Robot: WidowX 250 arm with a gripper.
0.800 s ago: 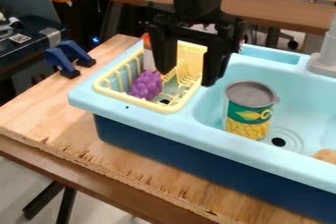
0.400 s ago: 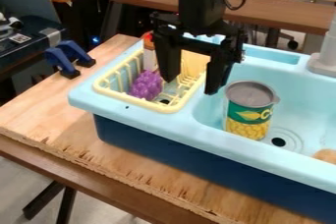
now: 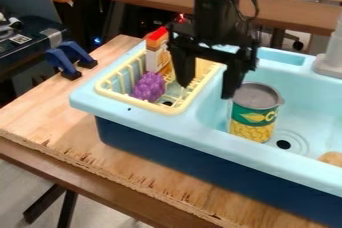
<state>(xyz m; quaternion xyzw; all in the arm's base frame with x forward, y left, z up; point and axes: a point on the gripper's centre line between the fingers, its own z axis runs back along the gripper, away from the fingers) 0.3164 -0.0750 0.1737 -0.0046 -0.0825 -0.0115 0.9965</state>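
Spread wide and holding nothing, the tool has swung from above the rack toward the can, upright in the sink, so the can now seems easier to reach than the grapes.

So the surface was a light wooden board with a rough, splintery front edge. The light-blue toy sink with its dark blue base sat right on it, and a blue clamp was at its left edge.
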